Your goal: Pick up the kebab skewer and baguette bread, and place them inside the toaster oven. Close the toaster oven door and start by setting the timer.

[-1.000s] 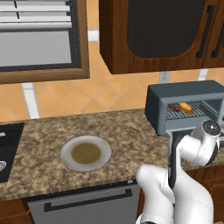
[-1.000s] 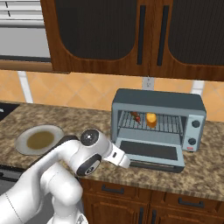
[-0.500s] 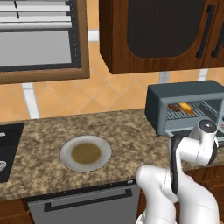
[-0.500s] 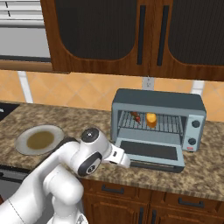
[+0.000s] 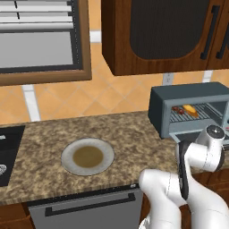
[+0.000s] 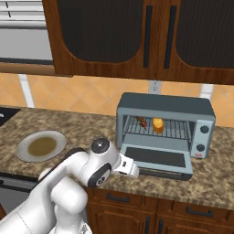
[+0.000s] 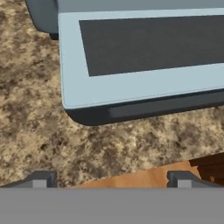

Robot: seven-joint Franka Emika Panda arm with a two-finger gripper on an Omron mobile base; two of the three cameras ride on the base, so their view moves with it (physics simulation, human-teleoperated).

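Hovering with my hand [image 7: 109, 178] spread wide and empty over the speckled surface [image 7: 39, 109] before the dropped-open toaster oven door [image 7: 144, 52], I see the kebab skewer [image 6: 142, 122] beside the baguette bread [image 6: 157, 124] on the rack inside the toaster oven [image 6: 164, 106].

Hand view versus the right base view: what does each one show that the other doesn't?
Hand view alone: the open gripper, its fingertips apart above the counter's front edge. Right base view alone: the kebab skewer and baguette bread on the rack inside the toaster oven, plus the plate. Both: the toaster oven door folded down open, and the speckled counter.
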